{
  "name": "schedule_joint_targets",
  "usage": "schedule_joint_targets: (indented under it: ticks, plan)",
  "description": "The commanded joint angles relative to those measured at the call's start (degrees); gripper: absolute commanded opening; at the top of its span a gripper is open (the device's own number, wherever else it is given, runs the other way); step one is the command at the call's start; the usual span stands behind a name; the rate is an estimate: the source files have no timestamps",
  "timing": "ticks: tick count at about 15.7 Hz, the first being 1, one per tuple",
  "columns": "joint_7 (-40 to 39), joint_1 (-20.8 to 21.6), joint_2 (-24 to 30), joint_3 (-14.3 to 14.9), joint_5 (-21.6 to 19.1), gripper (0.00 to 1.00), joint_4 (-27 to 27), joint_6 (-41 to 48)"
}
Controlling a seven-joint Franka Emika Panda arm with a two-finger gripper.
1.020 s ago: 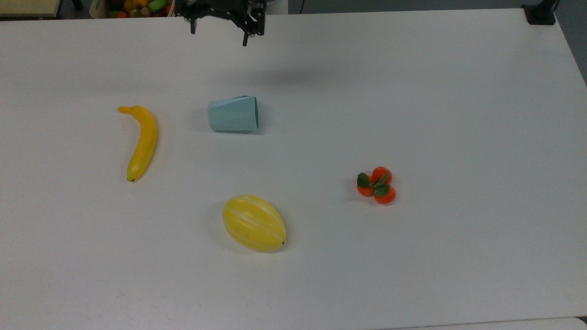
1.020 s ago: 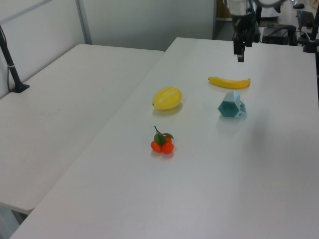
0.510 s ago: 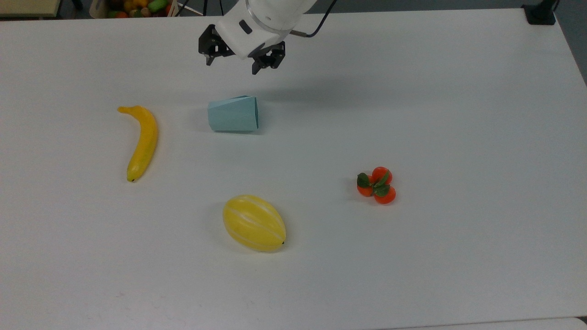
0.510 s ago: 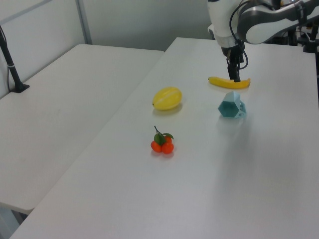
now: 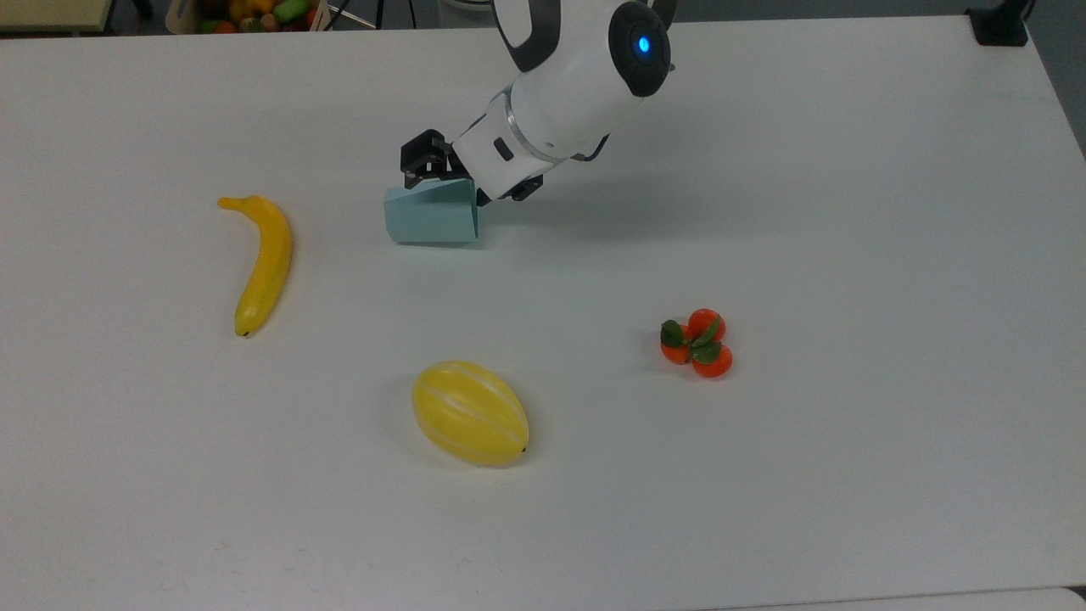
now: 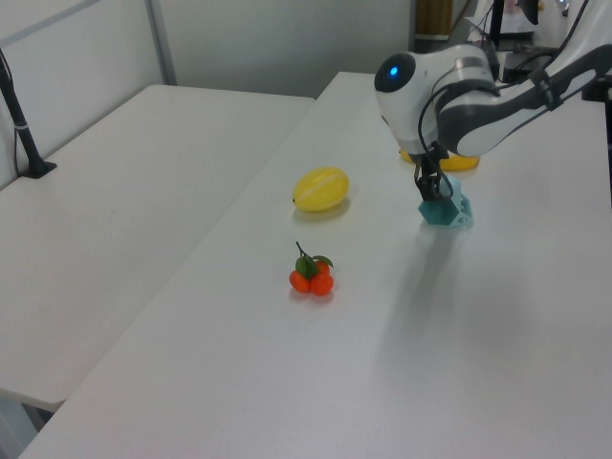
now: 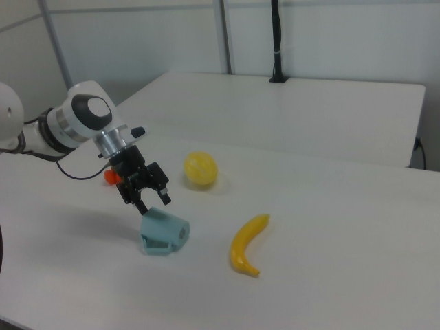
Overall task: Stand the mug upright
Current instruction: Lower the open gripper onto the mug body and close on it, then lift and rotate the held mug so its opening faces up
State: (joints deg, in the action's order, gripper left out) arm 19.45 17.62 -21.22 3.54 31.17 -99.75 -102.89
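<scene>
**Jaws over the tipped mug**

We see the mug (image 5: 431, 219) lying on its side on the white bench (image 5: 764, 212), between the banana (image 5: 263, 263) and the arm. Our gripper (image 7: 151, 201) hangs just above it, jaws apart. The melon (image 5: 469, 412) and the oranges (image 5: 697, 343) sit well apart from it.

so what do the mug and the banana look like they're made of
The mug looks like matte moulded plastic, maybe 3D-printed: flat pale blue-green facets with crisp edges and no glaze shine, though painted ceramic can't be ruled out. The banana seems to be a plastic or foam replica: smooth, evenly saturated yellow with a soft sheen and no bruising.
</scene>
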Motion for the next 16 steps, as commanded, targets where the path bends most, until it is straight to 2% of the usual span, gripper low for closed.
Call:
schedule_joint_targets:
  ticks: [1, 5, 6, 8, 12, 16]
  plan:
    - [1.1, 0.5, 0.0, 0.4, 1.6, 0.86, -1.1, -1.6]
    - [-0.4, -0.4, 0.0, 0.7, 2.6, 0.45, -2.8, -3.4]
    - [-1.3, -0.8, 0.0, 0.7, 3.1, 0.38, -3.2, -3.5]
    - [-1.8, -1.1, 0.0, 0.7, 3.5, 0.32, -3.2, -3.5]
    - [-1.9, -0.9, 0.6, 0.6, 3.4, 0.00, -3.1, -3.4]
    - [-2.0, -1.4, 4.0, 0.7, 2.5, 0.00, -2.6, -3.2]
